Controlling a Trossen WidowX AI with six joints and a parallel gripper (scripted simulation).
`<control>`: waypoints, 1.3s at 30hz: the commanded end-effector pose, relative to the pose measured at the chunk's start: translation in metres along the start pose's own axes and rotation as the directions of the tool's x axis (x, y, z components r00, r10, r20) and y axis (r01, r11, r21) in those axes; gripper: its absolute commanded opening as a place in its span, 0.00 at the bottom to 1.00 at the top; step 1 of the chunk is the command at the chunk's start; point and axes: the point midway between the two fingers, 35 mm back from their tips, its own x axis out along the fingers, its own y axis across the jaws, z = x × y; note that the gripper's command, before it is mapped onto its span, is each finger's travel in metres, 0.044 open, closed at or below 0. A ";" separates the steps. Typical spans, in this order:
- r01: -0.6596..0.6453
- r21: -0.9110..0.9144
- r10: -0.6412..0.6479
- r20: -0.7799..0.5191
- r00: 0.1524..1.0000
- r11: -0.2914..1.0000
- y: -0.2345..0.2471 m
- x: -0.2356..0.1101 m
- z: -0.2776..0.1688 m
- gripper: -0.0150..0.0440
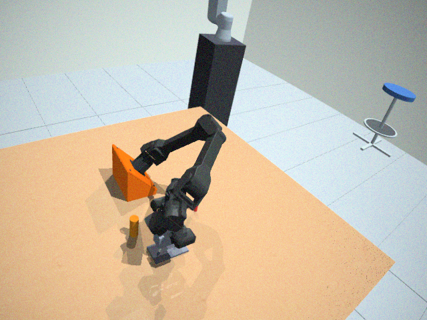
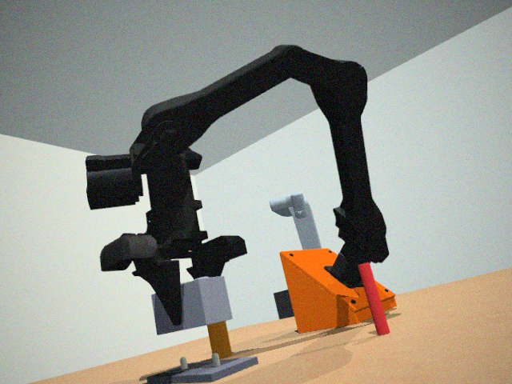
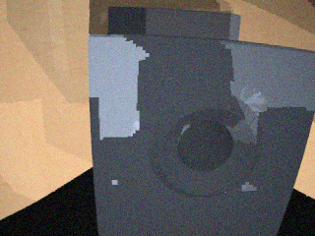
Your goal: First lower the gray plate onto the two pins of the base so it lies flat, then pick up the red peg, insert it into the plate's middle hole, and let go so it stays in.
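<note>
My gripper (image 1: 165,242) (image 2: 188,294) is shut on the gray plate (image 2: 206,302) (image 3: 164,177) and holds it level, a little above the table. The plate fills the wrist view, where its round middle hole (image 3: 205,146) shows. The flat gray base (image 1: 175,253) (image 2: 218,369) lies on the table right below, and its two short pins (image 2: 184,363) (image 2: 215,358) are bare. The red peg (image 2: 374,301) stands upright by the orange wedge, near the arm's foot. In the top view only a red speck (image 1: 195,208) of the peg shows behind the arm.
An orange wedge-shaped block (image 1: 129,177) (image 2: 316,295) carries the arm's foot. An orange cylinder (image 1: 133,226) (image 2: 218,338) stands just beside the base. Off the tan table (image 1: 275,223) stand a dark pedestal (image 1: 215,75) and a blue stool (image 1: 396,99).
</note>
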 end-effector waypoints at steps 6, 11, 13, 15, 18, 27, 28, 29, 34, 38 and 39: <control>0.001 0.004 -0.001 0.002 1.000 1.000 0.000 0.001 0.001 0.25; 0.001 0.004 -0.001 0.002 1.000 1.000 -0.001 0.001 0.002 0.25; 0.001 0.004 -0.001 0.002 1.000 1.000 -0.001 0.002 0.002 0.25; 0.001 0.004 -0.001 0.002 1.000 1.000 -0.001 0.006 0.002 0.25; 0.001 0.004 -0.001 0.002 1.000 1.000 -0.001 0.013 0.002 0.25; 0.001 0.004 -0.001 0.002 1.000 1.000 -0.001 0.022 0.002 0.25; 0.001 0.004 -0.001 0.002 1.000 1.000 -0.001 0.024 0.002 0.25; 0.001 0.004 -0.001 0.002 1.000 1.000 -0.001 0.025 0.002 0.25; 0.001 0.004 -0.001 0.001 1.000 1.000 -0.001 0.034 0.002 0.25; 0.001 0.004 -0.001 0.001 1.000 1.000 -0.001 0.040 0.002 0.25; 0.001 0.004 -0.001 0.001 1.000 1.000 -0.001 0.041 0.002 0.25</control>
